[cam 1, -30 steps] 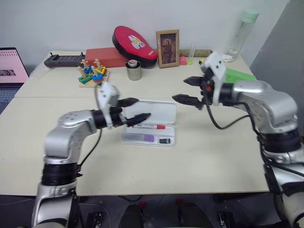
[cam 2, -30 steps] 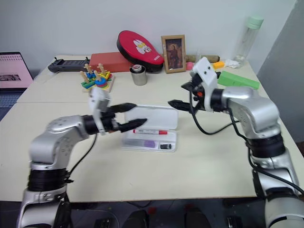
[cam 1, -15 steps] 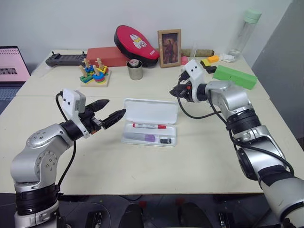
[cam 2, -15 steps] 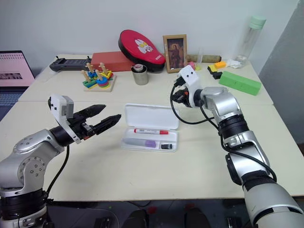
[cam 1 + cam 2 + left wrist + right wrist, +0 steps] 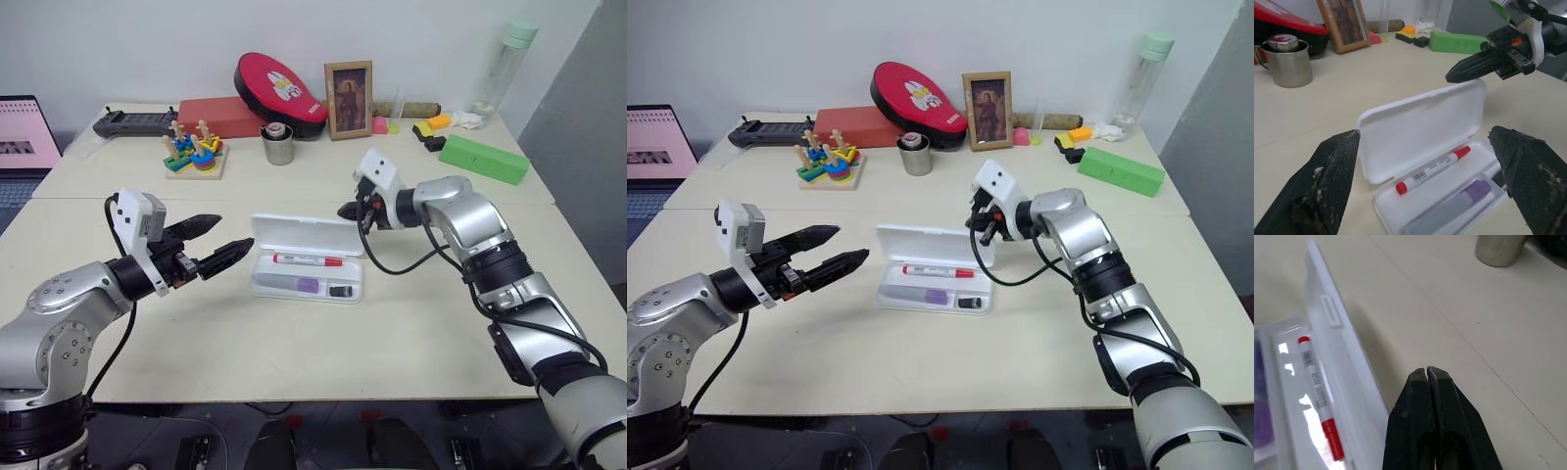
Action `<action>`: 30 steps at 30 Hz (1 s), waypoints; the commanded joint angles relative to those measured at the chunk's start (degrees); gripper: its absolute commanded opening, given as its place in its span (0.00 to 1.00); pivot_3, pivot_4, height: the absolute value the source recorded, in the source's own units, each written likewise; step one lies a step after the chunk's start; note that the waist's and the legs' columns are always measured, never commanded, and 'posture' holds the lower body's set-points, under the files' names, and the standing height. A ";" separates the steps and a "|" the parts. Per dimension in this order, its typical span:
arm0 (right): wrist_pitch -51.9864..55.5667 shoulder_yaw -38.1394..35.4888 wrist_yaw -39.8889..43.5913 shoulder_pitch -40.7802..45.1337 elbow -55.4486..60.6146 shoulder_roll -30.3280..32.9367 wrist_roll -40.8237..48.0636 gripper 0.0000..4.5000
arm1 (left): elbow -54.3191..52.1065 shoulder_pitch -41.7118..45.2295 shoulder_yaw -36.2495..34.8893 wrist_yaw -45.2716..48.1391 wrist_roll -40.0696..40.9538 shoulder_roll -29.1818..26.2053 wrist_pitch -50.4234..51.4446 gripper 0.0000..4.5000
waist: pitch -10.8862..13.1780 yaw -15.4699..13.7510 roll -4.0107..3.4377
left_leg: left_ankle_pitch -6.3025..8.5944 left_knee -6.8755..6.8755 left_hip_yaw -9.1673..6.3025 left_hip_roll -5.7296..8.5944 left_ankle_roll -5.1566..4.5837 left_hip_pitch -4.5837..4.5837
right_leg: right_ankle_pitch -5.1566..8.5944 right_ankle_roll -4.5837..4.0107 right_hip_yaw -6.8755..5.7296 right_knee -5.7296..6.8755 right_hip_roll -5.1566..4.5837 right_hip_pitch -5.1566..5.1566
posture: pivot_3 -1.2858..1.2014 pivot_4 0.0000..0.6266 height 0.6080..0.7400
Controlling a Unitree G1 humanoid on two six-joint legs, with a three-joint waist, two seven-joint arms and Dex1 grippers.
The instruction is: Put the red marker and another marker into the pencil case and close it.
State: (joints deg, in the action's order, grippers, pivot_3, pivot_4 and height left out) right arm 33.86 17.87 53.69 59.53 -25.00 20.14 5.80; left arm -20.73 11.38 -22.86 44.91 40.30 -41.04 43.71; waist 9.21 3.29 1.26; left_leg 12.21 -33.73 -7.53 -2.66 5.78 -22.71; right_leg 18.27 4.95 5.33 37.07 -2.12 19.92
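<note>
Beige tabletop (image 5: 323,333) spreads in front of us, with clutter ranged along its far edge: a red oval pad (image 5: 277,80), a red box (image 5: 217,117), a framed picture (image 5: 347,86), a green block (image 5: 483,158) at the far right and a steel cup (image 5: 278,144). Near the middle lies the pencil case (image 5: 307,257), its lid raised at a tilt on the far side and its tray open toward us. In the tray we see the red marker (image 5: 308,260) lying lengthwise on the far side and the purple marker (image 5: 292,284) just nearer, with a small black object (image 5: 339,291) at the tray's right end. Our left gripper (image 5: 220,245) hovers left of the case, fingers spread wide and empty. Our right gripper (image 5: 345,211) has its fingers pressed together, empty, at the lid's far right corner; we cannot tell whether it touches.
</note>
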 commanded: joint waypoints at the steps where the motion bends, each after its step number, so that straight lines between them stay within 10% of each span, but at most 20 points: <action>1: 1.82 3.86 7.56 -4.16 11.18 3.19 1.16 0.01 | -2.54 -1.43 -1.04 4.35 1.72 -4.41 -0.23 1.00 | 0.02 -0.03 -0.02 | 0.00 0.00 0.03 0.00 0.00 0.00 | 0.00 0.01 0.03 0.00 0.00 -0.01 | 0.52 0.24 1.00; 17: -0.97 15.72 5.14 -14.08 11.31 4.14 -10.39 0.01 | -2.43 -3.61 -0.79 7.39 4.07 -7.61 -0.25 1.00 | -0.08 0.03 0.10 | 0.00 -0.01 0.06 -0.05 0.01 0.46 | 0.03 0.01 0.07 -0.01 0.03 -0.10 | 0.52 0.24 1.00; 30: 4.37 -8.97 1.94 -12.60 19.18 0.75 7.22 0.01 | 8.69 1.40 2.14 -1.82 -5.78 -4.54 -5.48 1.00 | 0.03 -0.19 0.01 | -0.03 0.04 0.10 -0.04 0.09 0.60 | -0.01 0.07 0.16 -0.04 0.03 -0.28 | 0.52 0.24 1.00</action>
State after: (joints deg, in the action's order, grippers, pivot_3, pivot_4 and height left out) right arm 37.96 13.99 57.88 45.28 -7.43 20.11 10.69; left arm -14.51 11.26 -21.44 45.74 37.88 -45.80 41.06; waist 9.24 3.09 1.27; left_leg 12.18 -33.66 -7.45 -2.70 5.86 -22.11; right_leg 18.27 5.00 5.47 37.04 -2.09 19.63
